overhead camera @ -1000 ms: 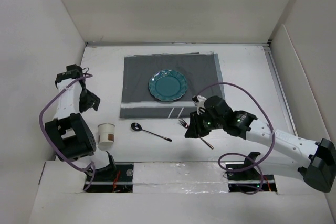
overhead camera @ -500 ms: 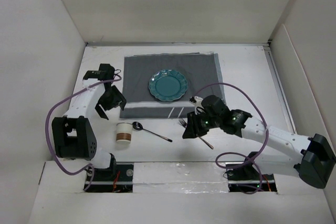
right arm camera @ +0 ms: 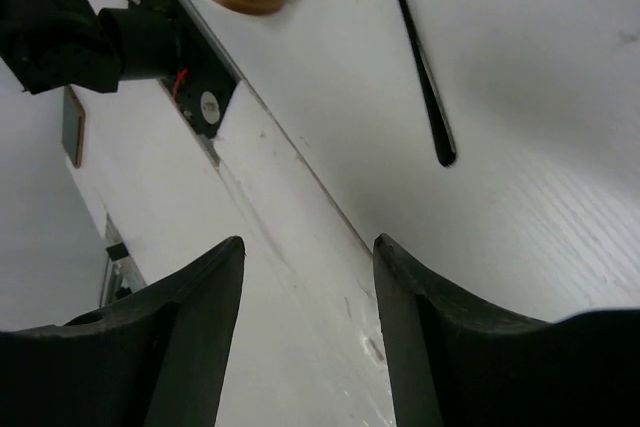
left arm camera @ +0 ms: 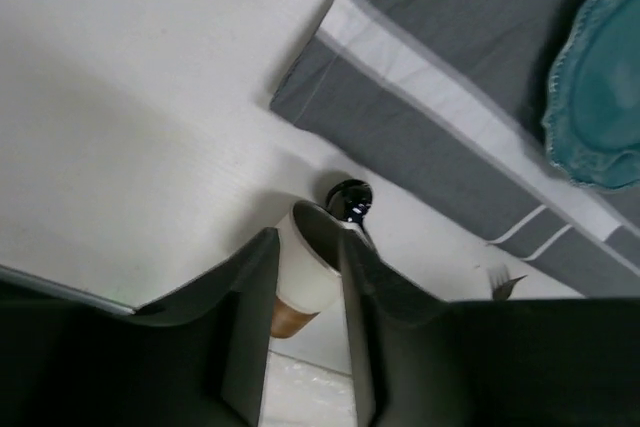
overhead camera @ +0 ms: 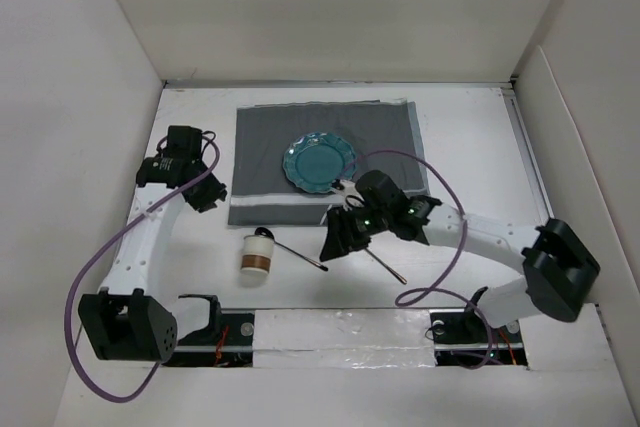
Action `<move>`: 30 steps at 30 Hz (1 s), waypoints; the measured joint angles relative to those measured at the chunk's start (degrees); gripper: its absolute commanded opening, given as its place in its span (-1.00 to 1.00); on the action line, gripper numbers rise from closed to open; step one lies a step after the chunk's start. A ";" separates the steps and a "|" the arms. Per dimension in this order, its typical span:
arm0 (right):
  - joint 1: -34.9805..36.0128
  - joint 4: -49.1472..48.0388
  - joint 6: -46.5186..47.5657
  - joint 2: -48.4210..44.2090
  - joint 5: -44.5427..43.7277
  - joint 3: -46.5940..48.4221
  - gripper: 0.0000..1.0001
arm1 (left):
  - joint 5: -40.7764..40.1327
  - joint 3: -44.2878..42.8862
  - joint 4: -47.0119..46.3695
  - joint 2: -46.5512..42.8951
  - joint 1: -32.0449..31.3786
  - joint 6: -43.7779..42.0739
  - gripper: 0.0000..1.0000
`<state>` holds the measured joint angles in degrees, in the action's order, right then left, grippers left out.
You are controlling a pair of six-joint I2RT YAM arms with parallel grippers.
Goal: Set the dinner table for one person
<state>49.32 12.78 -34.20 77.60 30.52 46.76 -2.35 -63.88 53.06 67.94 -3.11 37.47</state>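
Observation:
The dinner table [overhead camera: 470, 137] is the white surface. A dark grey placemat [overhead camera: 325, 162] carries a teal plate [overhead camera: 319, 162]. A white paper cup [overhead camera: 257, 254] with a brown base stands near the front, next to the black spoon [overhead camera: 300, 255]. My left gripper [overhead camera: 207, 195] hovers by the placemat's left edge. It is nearly shut and empty; the cup [left arm camera: 305, 277] shows far below through the narrow gap. My right gripper [overhead camera: 335, 242] hangs open and empty between the spoon handle [right arm camera: 420, 67] and the fork [overhead camera: 385, 265].
White walls enclose the table on three sides. The raised white front strip [overhead camera: 340, 327] with the arm bases runs along the near edge. In the left wrist view the spoon's bowl [left arm camera: 350, 197] lies just beyond the cup rim and the fork's tines [left arm camera: 497, 282] show at the right.
The left arm swung toward the placemat and its jaws closed from wide. The cup has shifted right, up to the spoon's bowl. The right gripper moved left off the fork and opened wider.

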 measured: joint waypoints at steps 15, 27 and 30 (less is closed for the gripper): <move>0.59 -2.73 6.47 38.80 11.43 38.45 0.26 | 8.50 0.00 -9.05 -13.20 0.00 -4.63 -0.67; 0.63 3.28 9.22 43.10 16.39 39.89 0.09 | 10.78 2.43 -9.70 -17.99 0.00 -7.04 -0.25; 0.76 4.22 9.68 43.10 17.62 39.87 -0.03 | 10.84 3.37 -9.75 -18.08 0.00 -7.06 -0.25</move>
<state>50.09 16.99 -24.51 120.70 48.14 86.63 8.49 -60.51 43.31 49.87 -3.11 30.41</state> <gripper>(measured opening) 0.519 0.371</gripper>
